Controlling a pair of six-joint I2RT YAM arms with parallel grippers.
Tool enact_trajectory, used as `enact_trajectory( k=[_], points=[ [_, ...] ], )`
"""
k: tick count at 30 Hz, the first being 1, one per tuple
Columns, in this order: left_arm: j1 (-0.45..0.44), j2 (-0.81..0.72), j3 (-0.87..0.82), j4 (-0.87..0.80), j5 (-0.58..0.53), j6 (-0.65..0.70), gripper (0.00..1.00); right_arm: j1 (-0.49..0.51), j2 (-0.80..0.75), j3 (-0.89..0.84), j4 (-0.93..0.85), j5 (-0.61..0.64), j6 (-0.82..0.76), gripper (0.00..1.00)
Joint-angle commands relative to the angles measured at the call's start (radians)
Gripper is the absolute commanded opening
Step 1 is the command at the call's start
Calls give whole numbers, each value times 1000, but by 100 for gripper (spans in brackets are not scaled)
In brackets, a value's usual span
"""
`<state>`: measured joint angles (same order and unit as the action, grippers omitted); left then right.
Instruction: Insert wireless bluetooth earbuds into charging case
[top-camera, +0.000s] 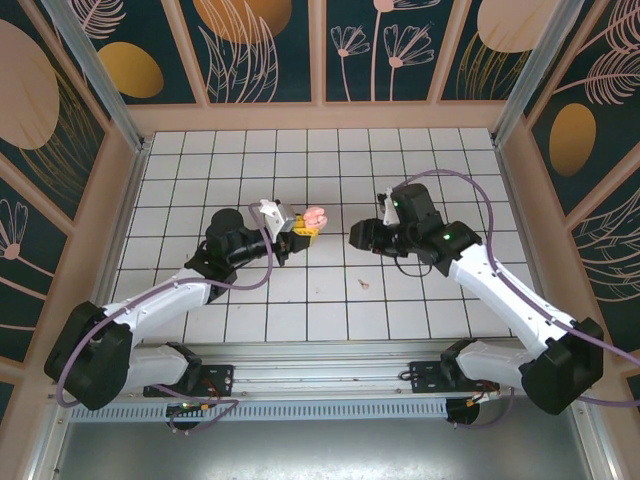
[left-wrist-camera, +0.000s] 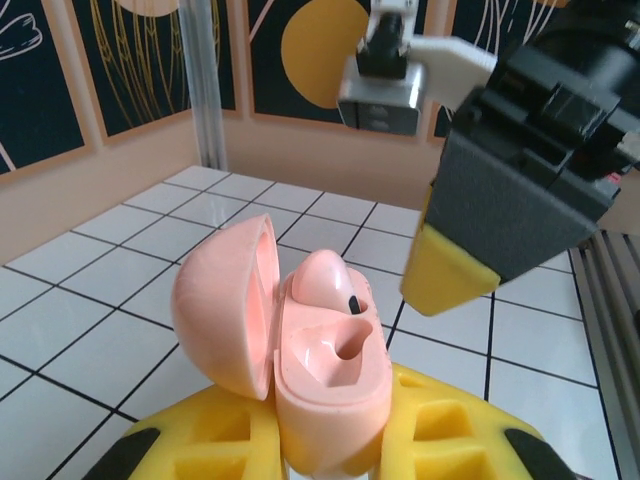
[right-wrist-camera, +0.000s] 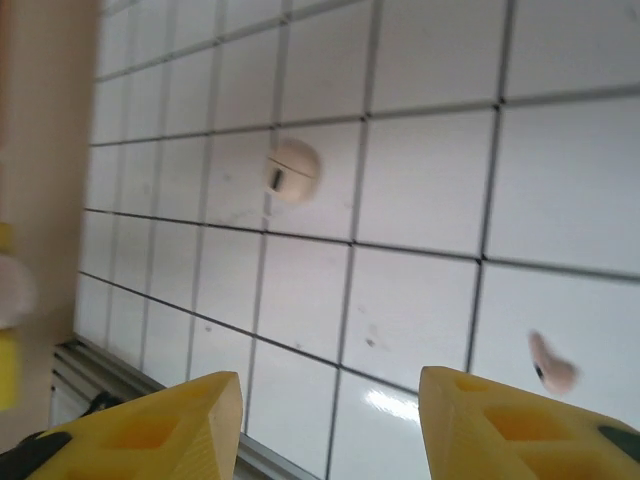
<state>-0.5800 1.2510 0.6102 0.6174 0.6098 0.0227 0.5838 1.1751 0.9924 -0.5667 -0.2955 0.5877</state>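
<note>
My left gripper (top-camera: 306, 230) is clamped on the small rounded pale pink plastic charging case (left-wrist-camera: 330, 400). Its yellow fingers (left-wrist-camera: 200, 445) press the base from both sides. I hold the case in the air over the middle of the white tiled table (top-camera: 330, 160), a little toward its left edge. The hinged lid (left-wrist-camera: 225, 310) stands open, swung to the left in the left wrist view, and shows the lighter recessed inside. One tiny pale pink earbud (left-wrist-camera: 322, 278) sits in the far pocket, with a dark spot on its side. The near pocket (left-wrist-camera: 350, 345) is empty.

My right gripper (right-wrist-camera: 330, 420) has its two yellow fingers (right-wrist-camera: 150, 430) set apart with nothing between them, only tiles beneath. From above it hangs over the middle of the table, just right of the case and not touching it. From the left wrist, one of its dark grey fingers with a yellow tip hangs just beyond the case, to the right.

The second earbud (top-camera: 363, 284), pale pink too, lies loose on the table, toward the near edge and a little right of the middle, between my two arms. In the right wrist view it rests on a tile ahead of my right-hand finger. Farther off, a small round white disc (right-wrist-camera: 293, 170) with a dark slot lies on a tile; I cannot tell what it is.
</note>
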Motion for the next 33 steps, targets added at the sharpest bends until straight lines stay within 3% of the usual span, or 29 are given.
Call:
enact_trajectory(
  k=[1, 22, 33],
  points=[
    [-3, -28, -20, -19, -21, 21, 16, 2, 34, -54, -145, 33, 52, 50],
    [-3, -19, -14, -25, -32, 20, 16, 51, 362, -101, -102, 0, 48, 41],
    [-4, -25, -18, -27, -37, 20, 16, 47, 451, -78, -115, 77, 37, 35]
  ],
)
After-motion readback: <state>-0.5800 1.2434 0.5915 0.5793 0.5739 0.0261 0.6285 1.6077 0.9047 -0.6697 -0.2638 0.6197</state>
